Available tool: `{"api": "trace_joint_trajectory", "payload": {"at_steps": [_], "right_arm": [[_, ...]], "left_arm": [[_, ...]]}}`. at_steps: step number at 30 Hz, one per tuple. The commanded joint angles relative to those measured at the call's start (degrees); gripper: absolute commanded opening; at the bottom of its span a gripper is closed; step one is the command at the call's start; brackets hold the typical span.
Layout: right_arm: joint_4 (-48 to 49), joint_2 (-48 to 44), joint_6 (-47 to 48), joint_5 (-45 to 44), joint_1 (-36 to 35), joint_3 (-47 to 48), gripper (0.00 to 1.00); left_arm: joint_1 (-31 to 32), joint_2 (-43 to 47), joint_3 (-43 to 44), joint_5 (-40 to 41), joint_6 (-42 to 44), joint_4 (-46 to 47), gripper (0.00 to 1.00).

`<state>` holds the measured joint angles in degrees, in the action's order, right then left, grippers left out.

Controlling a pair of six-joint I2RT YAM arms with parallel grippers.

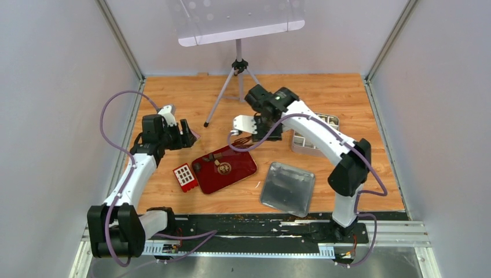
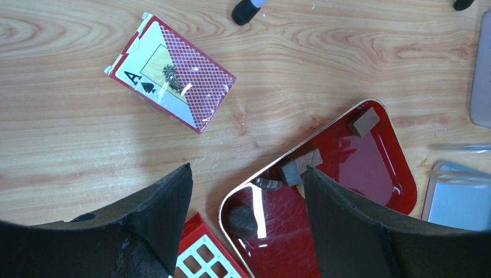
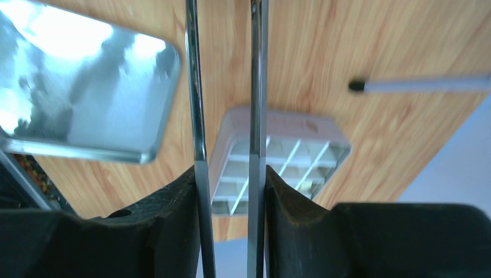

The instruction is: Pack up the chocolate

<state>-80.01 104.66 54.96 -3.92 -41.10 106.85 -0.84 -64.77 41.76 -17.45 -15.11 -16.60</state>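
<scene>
Over one corner of the glossy red rounded tray carrying dark brown chocolate blocks, the left gripper hangs spread wide — past the tray's far edge, the right gripper pinches slim metal tweezers.

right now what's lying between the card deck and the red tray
Nothing lies there. In the left wrist view, only bare wooden table separates the card deck from the red tray.

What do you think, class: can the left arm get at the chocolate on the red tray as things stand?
Probably yes. Its open fingers face the red tray close by, brown chocolate blocks lie uncovered there, and nothing stands between.
</scene>
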Motion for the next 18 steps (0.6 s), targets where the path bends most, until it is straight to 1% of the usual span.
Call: {"api": "trace_joint_trajectory", "payload": {"at_steps": [1, 4, 9, 18], "right_arm": [[4.0, 5.8, 0.5, 6.1, -4.0, 8.2, 0.37], [4.7, 9.8, 2.0, 7.2, -7.0, 11.7, 0.37], [7.1, 13.4, 4.2, 6.6, -10.6, 11.6, 0.38], [8.9, 16.7, 3.7, 4.2, -11.5, 11.5, 0.40]], "left_arm": [[-0.4, 3.6, 1.9, 1.3, 1.2, -0.6, 0.78], [-0.9, 5.2, 1.4, 1.6, 1.7, -1.1, 0.79], [-2.7, 7.9, -0.4, 1.7, 0.8, -0.8, 0.79], [-4.6, 10.1, -2.0, 1.1, -1.0, -0.4, 0.80]]}}
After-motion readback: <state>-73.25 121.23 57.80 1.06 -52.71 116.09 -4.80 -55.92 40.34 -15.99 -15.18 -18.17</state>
